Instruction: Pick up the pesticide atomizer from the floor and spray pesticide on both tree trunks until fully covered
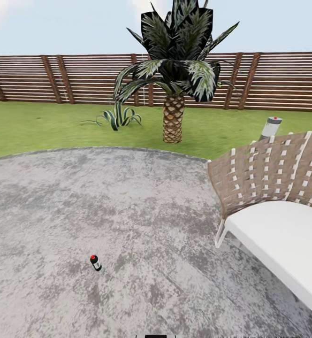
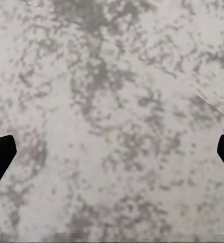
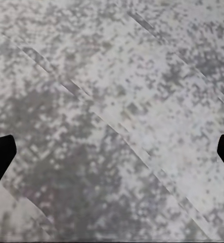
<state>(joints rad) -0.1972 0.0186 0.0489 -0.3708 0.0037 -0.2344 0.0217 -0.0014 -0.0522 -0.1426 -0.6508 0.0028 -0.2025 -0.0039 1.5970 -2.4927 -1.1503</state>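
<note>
Left gripper agape, atomizer on paving

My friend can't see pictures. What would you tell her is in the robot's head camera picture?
A small dark spray bottle with a red cap stands alone on a round grey stone patio. A woven chair with a white cushion sits at the right, and beyond are grass, a short palm and a wooden fence.
</note>
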